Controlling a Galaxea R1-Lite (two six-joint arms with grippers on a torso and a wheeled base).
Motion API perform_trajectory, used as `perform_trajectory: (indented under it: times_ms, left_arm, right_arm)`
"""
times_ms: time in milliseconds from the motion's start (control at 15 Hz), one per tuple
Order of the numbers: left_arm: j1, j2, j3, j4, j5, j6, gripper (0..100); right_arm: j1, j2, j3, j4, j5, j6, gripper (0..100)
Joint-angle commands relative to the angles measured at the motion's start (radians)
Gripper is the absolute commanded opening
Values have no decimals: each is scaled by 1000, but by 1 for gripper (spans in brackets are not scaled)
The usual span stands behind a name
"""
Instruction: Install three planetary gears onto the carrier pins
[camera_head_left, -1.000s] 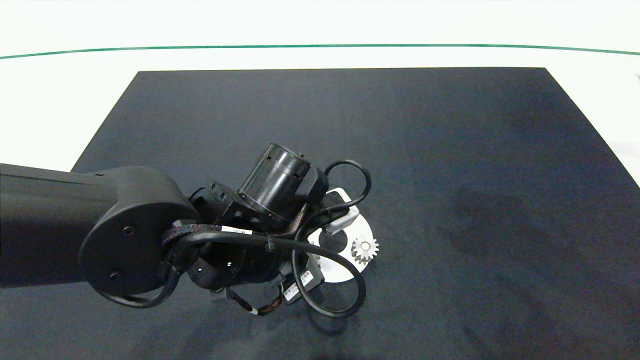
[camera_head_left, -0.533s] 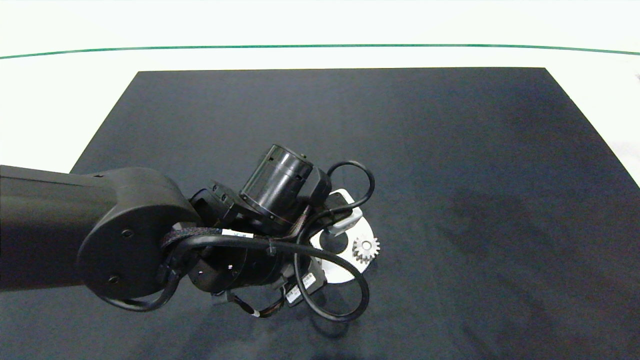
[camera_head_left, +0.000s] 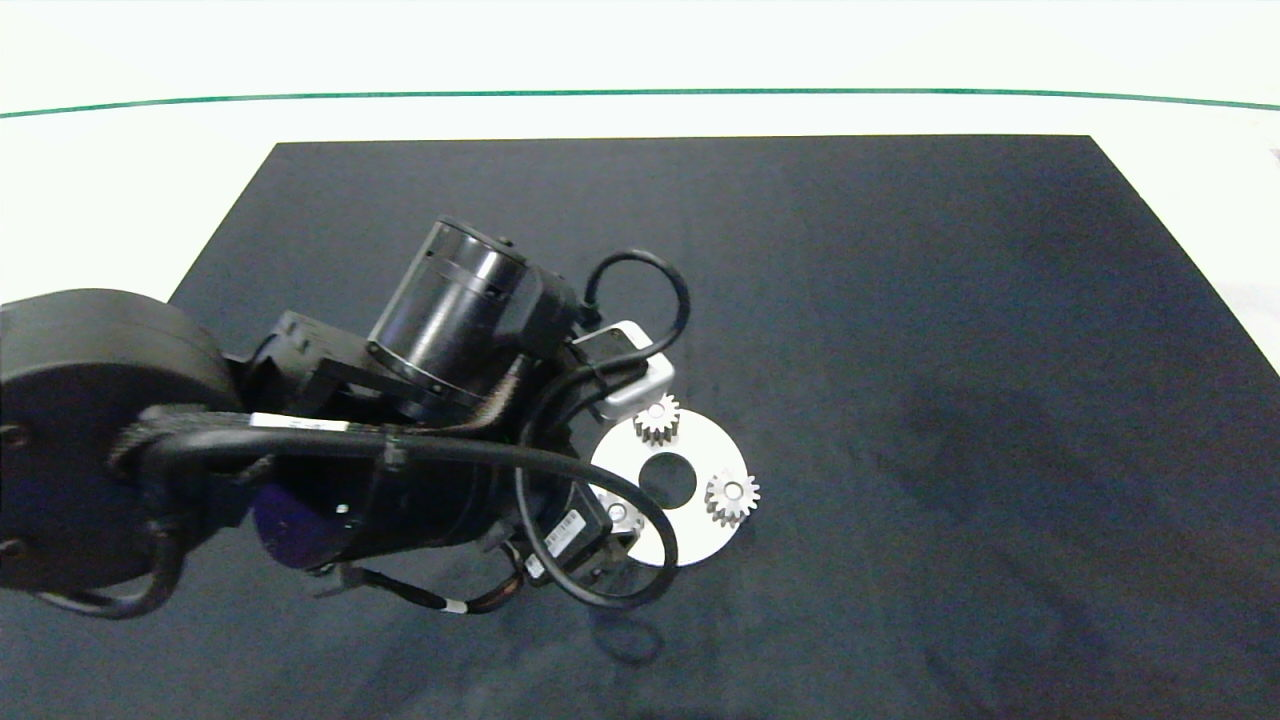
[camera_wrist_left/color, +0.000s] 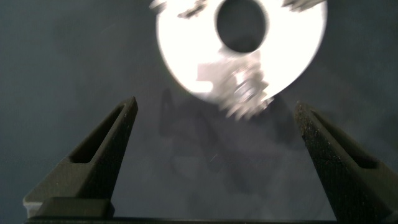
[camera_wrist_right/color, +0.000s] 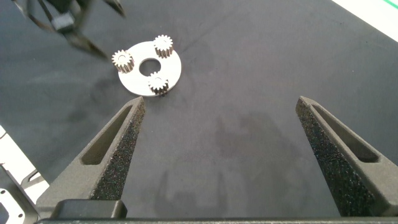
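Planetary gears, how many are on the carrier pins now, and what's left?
All three planetary gears sit on the white disc, apparently seated on the carrier pins. The left gripper hangs open and empty near the disc; the right gripper is open, far off. Seemingly only withdrawal remains.

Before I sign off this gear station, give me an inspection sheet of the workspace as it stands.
Surface: dark mat on a white table; a green line runs across the far side.
Job's things: white disc with three planetary gears, each standing at a pin position; carrier pins themselves mostly hidden by the gears.
Clutter: nothing seen.
Grippers: left gripper open, empty, raised beside the disc; right gripper open, empty, further away from the disc, above bare mat.
Cables: black cable loops on the left arm hang over the disc's near edge.
Surroundings: nothing seen beyond the table.
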Motion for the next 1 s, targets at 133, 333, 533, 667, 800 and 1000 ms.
perform_trajectory:
  times_ms: [133,333,533,667,800,1000]
  left_arm:
    - [126,-282,173,5,2,-71,100]
    - [282,-470,234,3,2,-74,100]
    - [542,-657,252,0,2,-71,100]
    - [692,-786,288,0,2,-71,100]
    - [739,-914,343,0,2,-68,100]
    - [741,-1087,410,2,2,-68,100]
  right_arm:
    - [-1,2,6,1,-9,-4,100]
    - [-9,-18,15,2,-70,-15,100]
    - [-9,-50,65,1,-276,-24,100]
    - [-11,-86,142,-2,-445,-24,100]
    - [-89,-156,188,-1,-532,-24,100]
    - [-320,-285,227,-1,-532,-27,100]
